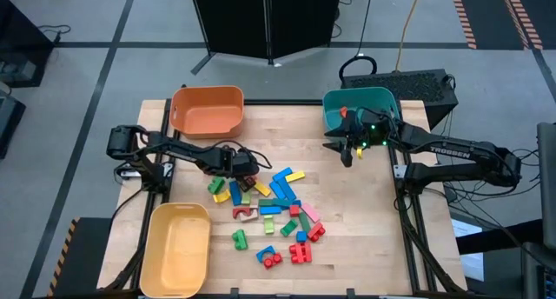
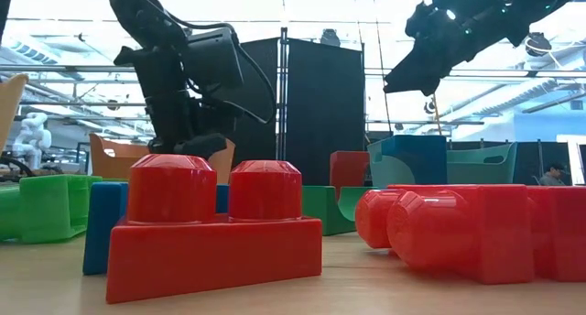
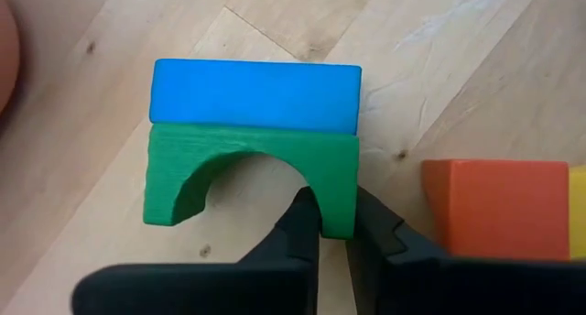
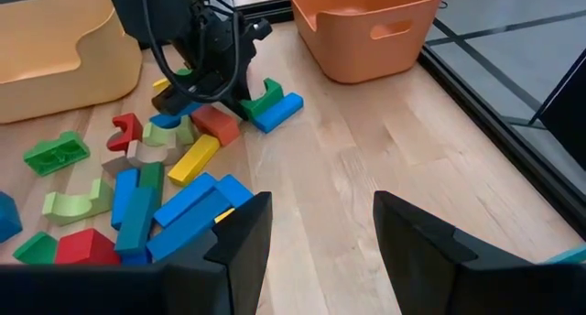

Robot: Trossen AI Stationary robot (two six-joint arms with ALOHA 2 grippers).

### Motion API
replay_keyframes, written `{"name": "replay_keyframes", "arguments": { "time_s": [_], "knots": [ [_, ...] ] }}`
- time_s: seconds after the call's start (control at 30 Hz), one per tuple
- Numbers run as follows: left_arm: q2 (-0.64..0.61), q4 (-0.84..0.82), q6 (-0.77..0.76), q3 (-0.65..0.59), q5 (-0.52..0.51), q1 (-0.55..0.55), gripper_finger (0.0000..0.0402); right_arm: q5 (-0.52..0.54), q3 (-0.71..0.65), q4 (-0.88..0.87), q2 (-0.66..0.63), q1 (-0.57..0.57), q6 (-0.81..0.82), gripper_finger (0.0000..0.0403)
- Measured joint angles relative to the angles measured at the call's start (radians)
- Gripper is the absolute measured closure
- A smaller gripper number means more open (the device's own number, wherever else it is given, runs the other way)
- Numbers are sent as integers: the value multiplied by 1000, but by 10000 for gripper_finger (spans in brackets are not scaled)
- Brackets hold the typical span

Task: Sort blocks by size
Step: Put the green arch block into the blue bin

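gripping green arch leg, left tool; right tool open above wooden table

Robotics lab: wooden worktable on taped concrete floor, exposed ceiling trusses.

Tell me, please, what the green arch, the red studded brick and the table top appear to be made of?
Green arch: probably painted wood, matte, faint grain showing. Red studded brick: likely plastic, smooth and glossy, with highlights on its studs. Table top: wood, pale planks with visible grain and knots.
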Motion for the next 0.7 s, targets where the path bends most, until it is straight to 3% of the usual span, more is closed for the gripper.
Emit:
{"name": "replay_keyframes", "arguments": {
  "time_s": [0.37,0.7],
  "knots": [
    [-19,6,0,9,3,0,386,129,0,0,0,140,-95,222],
    [-84,142,103,10,155,-12,387,132,-1,1,14,252,-192,222]
  ]
}}
